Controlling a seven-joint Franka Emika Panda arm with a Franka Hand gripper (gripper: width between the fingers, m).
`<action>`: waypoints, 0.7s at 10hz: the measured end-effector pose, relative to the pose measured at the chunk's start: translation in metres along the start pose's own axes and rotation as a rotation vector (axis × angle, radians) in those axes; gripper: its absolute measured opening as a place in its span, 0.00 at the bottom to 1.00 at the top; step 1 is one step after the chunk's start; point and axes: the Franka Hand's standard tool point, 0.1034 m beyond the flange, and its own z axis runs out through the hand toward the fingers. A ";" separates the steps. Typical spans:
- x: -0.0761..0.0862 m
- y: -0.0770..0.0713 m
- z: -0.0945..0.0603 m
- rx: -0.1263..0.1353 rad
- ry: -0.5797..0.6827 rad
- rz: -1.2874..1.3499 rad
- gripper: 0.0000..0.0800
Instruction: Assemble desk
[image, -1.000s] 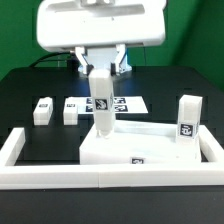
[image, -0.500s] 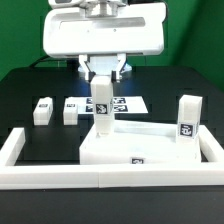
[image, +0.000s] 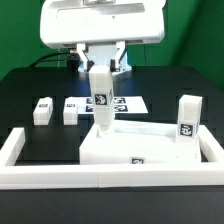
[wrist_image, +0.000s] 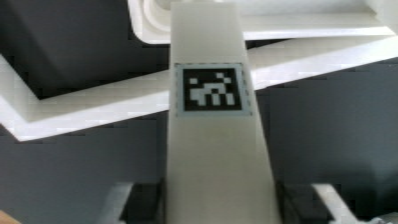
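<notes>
The white tabletop (image: 150, 146) lies flat near the front, inside the fence. My gripper (image: 100, 70) is shut on a white leg (image: 101, 105) and holds it by its top. The leg stands almost upright, leaning slightly, with its foot on the tabletop's far corner at the exterior view's left. In the wrist view the tagged leg (wrist_image: 214, 120) fills the space between my fingers (wrist_image: 146, 200) and runs down to the tabletop (wrist_image: 302, 20). A second leg (image: 187, 117) stands upright on the tabletop's corner at the exterior view's right.
Two loose legs (image: 42, 110) (image: 70, 110) lie on the black table at the exterior view's left. The marker board (image: 132, 103) lies behind the held leg. Low white fence bars (image: 60, 178) run along the front and both sides.
The gripper and held leg have shifted slightly: the leg leaned, stood straighter, and leans a little again. Its foot stays on the same tabletop corner. Nothing else moved.
</notes>
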 end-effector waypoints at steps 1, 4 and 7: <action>-0.001 0.000 0.001 -0.002 0.000 -0.001 0.36; 0.005 0.004 0.003 -0.049 0.127 -0.020 0.36; -0.002 0.009 0.012 -0.065 0.123 -0.024 0.36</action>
